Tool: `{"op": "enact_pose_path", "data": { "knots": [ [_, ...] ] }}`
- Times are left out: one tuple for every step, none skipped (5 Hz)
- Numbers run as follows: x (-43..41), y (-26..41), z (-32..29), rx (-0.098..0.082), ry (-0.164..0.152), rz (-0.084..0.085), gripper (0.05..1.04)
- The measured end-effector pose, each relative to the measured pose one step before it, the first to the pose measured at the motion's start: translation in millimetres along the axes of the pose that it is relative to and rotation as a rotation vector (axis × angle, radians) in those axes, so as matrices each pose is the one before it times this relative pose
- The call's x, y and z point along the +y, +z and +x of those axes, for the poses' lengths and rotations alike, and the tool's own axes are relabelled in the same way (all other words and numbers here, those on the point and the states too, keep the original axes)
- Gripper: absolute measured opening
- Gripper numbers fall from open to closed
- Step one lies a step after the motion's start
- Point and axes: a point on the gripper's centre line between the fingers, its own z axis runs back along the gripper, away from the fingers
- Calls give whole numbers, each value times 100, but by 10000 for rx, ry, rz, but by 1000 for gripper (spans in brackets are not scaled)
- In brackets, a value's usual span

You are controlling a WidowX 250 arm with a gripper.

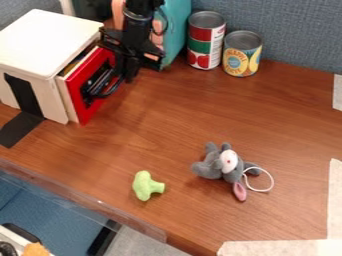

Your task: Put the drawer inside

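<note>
While jutting partly from the white cabinet (50, 40) at upper left, shows a red front facing right: the drawer (78, 102). Just in front of that red face, hanging down on the black arm (138, 14), a black tool (127, 69); cannot tell whether set wide or narrow, or whether touching the drawer. Behind the arm, a teal upright object (176, 32). To its right, side by side near the blue fabric partition (294, 30), a red-and-green can (205, 42) and a shorter yellow-labelled can (242, 56). Toward the front of the brown wooden table (167, 120), a small light-green toy (144, 186); to its right, a gray plush mouse (217, 167) with a white string loop (268, 176). Along the right side, pale tape (334, 200).
</note>
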Motion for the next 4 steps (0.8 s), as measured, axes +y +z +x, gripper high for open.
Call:
{"op": "enact_pose_path", "data": {
  "knots": [
    [-232,-149,-184,84,-156,-40,145],
    [-1816,125,-1285,213,-540,-23,354],
    [-2229,3566,214,-994,-79,-512,661],
    [-357,2483,-202,-482,272,-763,948]
  ]
}}
